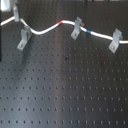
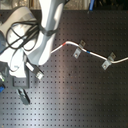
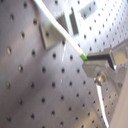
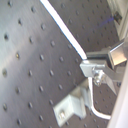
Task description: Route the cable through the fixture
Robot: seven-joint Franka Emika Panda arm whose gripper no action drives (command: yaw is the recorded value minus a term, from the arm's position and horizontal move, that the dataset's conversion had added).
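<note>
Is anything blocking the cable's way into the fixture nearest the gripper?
Nothing visible. The gripper holds the cable, which runs right beside that fixture, with only bare perforated board around them.

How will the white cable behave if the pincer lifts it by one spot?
Probably floppy: the cable already snakes in loose curves between the clips. It looks thin, so likely light. It may drag through the forks rather than lift clear, since it sits in them.
</note>
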